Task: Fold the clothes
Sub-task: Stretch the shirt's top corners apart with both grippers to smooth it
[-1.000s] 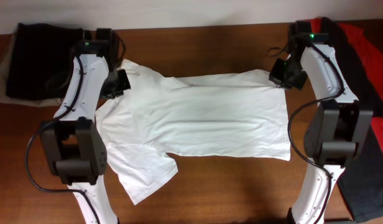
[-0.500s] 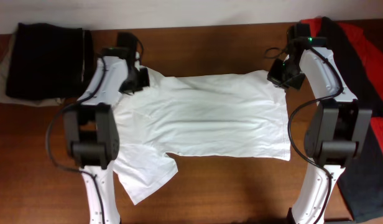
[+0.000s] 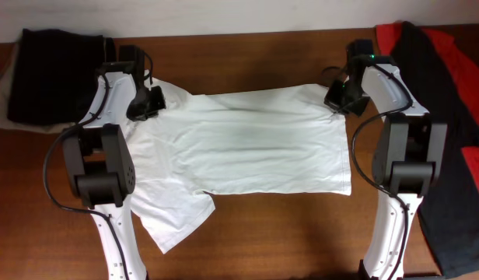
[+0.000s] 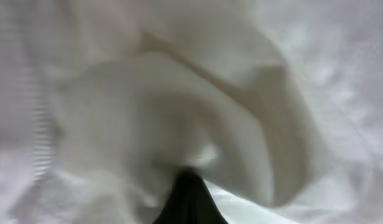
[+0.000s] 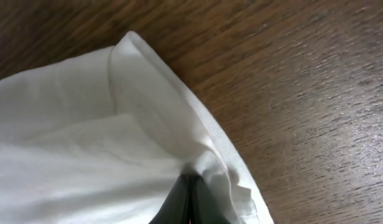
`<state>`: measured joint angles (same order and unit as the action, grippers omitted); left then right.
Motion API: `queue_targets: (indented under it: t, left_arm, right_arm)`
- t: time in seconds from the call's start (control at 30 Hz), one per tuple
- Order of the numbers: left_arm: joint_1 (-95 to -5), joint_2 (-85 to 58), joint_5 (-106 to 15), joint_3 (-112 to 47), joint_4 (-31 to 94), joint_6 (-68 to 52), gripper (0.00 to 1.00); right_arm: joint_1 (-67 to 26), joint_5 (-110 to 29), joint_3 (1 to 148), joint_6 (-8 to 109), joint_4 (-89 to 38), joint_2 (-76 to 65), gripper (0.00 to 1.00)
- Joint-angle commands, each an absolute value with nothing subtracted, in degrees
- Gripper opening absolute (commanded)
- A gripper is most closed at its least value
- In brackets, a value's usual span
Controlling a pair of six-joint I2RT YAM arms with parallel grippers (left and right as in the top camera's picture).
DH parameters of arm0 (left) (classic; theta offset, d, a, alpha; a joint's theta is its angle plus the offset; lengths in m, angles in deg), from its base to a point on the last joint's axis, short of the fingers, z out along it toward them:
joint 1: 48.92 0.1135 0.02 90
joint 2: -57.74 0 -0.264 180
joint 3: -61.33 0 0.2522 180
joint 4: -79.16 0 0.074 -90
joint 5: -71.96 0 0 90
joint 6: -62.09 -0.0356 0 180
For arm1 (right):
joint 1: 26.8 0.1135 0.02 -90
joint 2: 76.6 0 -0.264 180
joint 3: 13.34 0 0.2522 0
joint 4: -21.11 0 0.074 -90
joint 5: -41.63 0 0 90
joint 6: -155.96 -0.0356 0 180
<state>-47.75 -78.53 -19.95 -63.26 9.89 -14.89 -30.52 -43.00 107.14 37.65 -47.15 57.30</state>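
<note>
The white T-shirt (image 3: 239,144) lies spread on the brown table (image 3: 263,62), neck end to the left, print not showing. My left gripper (image 3: 150,103) is shut on the shirt's far left shoulder; in the left wrist view white cloth (image 4: 198,106) fills the frame, bunched around the finger tips (image 4: 188,196). My right gripper (image 3: 337,97) is shut on the shirt's far right hem corner; the right wrist view shows that corner (image 5: 173,124) pinched between the shut fingers (image 5: 190,199). The black-and-red garment (image 3: 449,93) lies at the right edge.
A black garment (image 3: 57,74) over a pale cloth lies at the far left corner. The shirt's near sleeve (image 3: 173,222) sticks out toward the table's front left. Bare wood (image 5: 303,93) lies beyond the hem corner.
The right gripper has shifted a little left with the shirt; its right hem moved left. The left arm swung back left after reaching toward the collar.
</note>
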Motion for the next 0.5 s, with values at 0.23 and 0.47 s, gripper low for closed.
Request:
queue_targets:
  t: [0.23,0.47]
  left_arm:
    - [-45.81,-82.02,-1.70,-72.05,-3.97,-7.03,0.00]
    - [-46.51,-81.65,-3.56,-86.54,-12.30,-6.72,0.00]
  right_arm:
    - [-34.68,-45.19,106.61,30.70,-50.75,59.36,0.04]
    - [-38.35,-27.33,106.61,44.60,-50.21,51.18,0.04]
